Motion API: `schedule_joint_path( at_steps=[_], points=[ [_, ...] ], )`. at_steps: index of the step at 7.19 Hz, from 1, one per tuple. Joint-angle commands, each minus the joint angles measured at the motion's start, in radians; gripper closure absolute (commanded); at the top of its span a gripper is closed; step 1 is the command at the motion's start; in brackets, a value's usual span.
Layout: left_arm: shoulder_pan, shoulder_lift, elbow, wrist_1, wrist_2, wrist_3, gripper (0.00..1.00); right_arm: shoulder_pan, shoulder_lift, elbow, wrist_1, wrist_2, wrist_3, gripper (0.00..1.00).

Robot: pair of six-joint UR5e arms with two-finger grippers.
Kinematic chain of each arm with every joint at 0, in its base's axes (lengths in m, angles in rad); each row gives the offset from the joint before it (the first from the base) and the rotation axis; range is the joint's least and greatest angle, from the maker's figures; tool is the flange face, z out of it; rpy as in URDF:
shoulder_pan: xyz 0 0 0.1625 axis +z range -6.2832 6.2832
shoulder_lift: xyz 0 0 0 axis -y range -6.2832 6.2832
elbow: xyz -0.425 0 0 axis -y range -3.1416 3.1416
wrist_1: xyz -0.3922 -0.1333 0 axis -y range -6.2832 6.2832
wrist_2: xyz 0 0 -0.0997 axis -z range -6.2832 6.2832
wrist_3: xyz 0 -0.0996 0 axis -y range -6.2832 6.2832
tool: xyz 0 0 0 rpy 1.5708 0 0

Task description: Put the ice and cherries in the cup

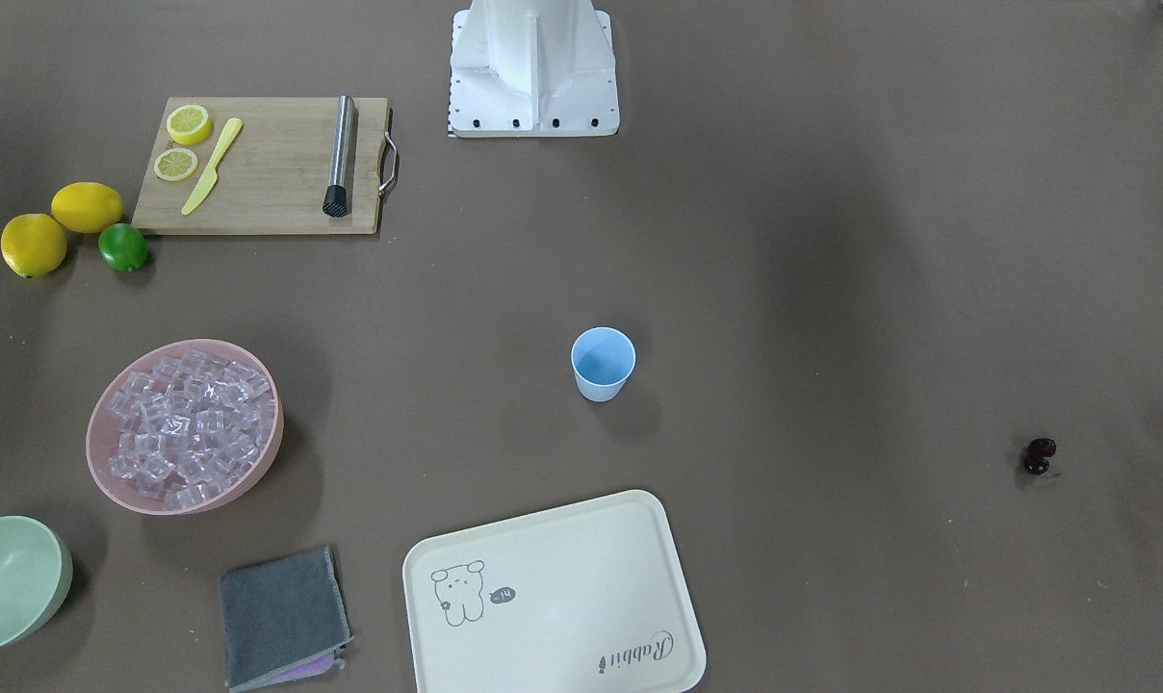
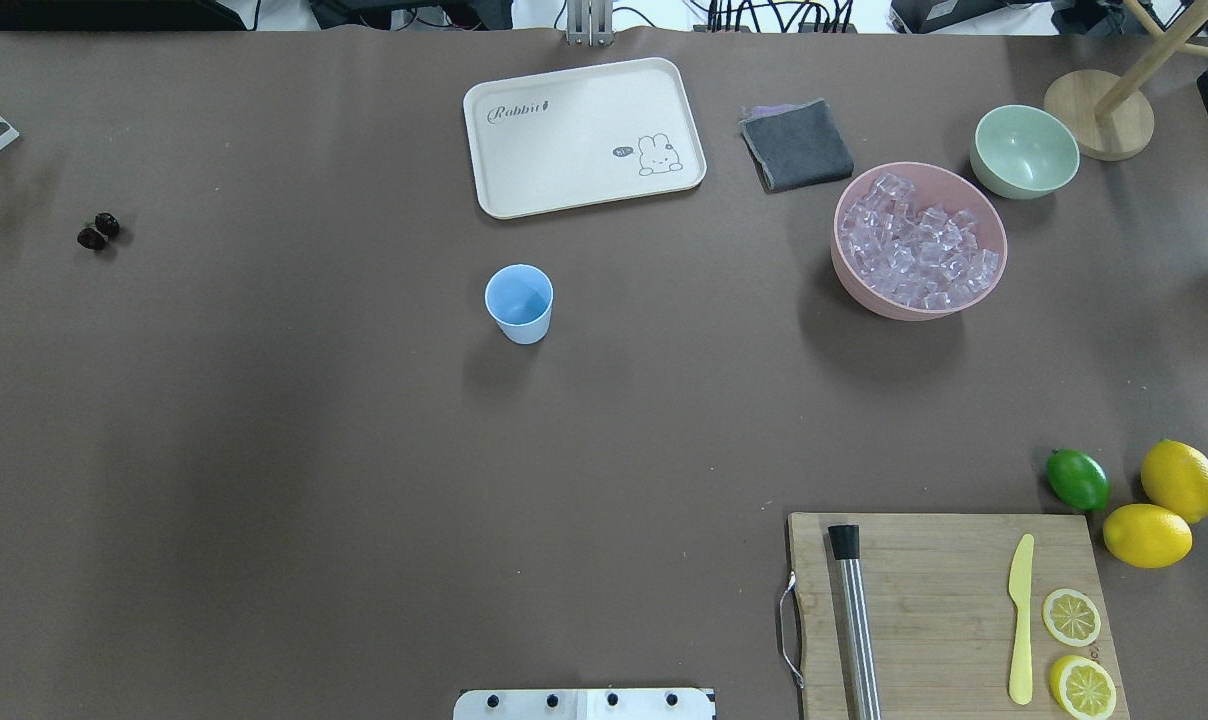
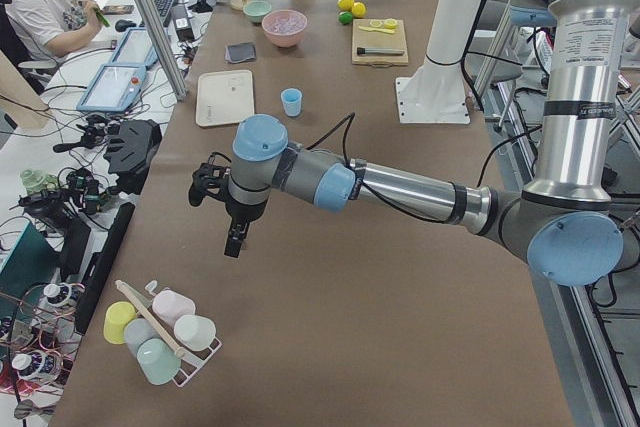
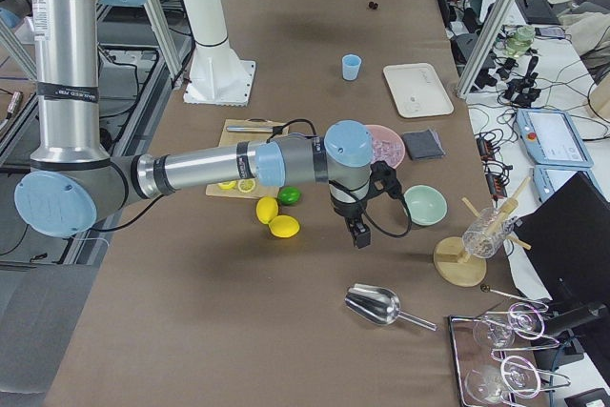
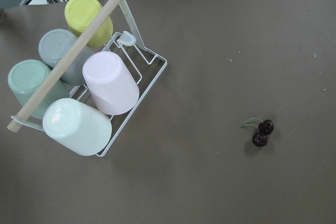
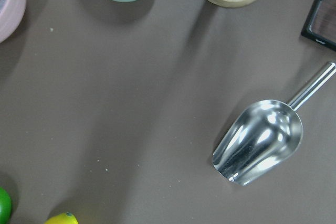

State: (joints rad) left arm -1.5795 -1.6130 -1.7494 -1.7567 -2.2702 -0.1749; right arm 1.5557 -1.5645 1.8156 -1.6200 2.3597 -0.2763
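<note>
The light-blue cup (image 2: 519, 303) stands upright and empty mid-table, also in the front view (image 1: 603, 363). The ice (image 2: 919, 250) fills the pink bowl (image 2: 849, 275) on the right side. The cherries (image 2: 98, 231), dark and joined by a green stem, lie on the table at the far left and show in the left wrist view (image 5: 261, 132). My left gripper (image 3: 235, 242) hangs above the table near the cherries. My right gripper (image 4: 361, 235) hangs beyond the pink bowl, above a metal scoop (image 6: 260, 141). I cannot tell whether either gripper is open or shut.
A cream tray (image 2: 584, 135), grey cloth (image 2: 796, 146) and pale green bowl (image 2: 1024, 152) lie along the far edge. A cutting board (image 2: 949, 610) holds a muddler, knife and lemon slices, with lemons and a lime beside it. A rack of cups (image 5: 79, 87) stands near the cherries.
</note>
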Motion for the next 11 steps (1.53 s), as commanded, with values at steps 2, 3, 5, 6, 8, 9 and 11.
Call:
schedule_joint_path(
  at_steps=[2,3,5,6,8,9,11],
  points=[
    [0.009,-0.010,0.048,-0.090,0.000,-0.003,0.03,-0.277,0.232,-0.021,0.002,-0.040,0.413,0.01],
    [0.009,-0.008,0.050,-0.110,-0.003,0.000,0.03,-0.371,0.283,-0.054,0.003,-0.093,0.484,0.01],
    [0.009,-0.010,0.033,-0.115,-0.005,-0.002,0.03,-0.460,0.316,-0.154,0.152,-0.125,0.587,0.01],
    [0.009,-0.011,0.036,-0.118,0.000,0.000,0.03,-0.507,0.316,-0.215,0.275,-0.164,0.650,0.01],
    [0.009,-0.025,0.039,-0.116,0.001,0.000,0.03,-0.557,0.333,-0.274,0.361,-0.190,0.716,0.01],
    [0.009,-0.028,0.044,-0.116,0.001,0.000,0.03,-0.566,0.342,-0.277,0.359,-0.201,0.720,0.01],
    [0.009,-0.036,0.057,-0.116,0.001,0.000,0.03,-0.580,0.343,-0.303,0.362,-0.233,0.711,0.02]
  ],
)
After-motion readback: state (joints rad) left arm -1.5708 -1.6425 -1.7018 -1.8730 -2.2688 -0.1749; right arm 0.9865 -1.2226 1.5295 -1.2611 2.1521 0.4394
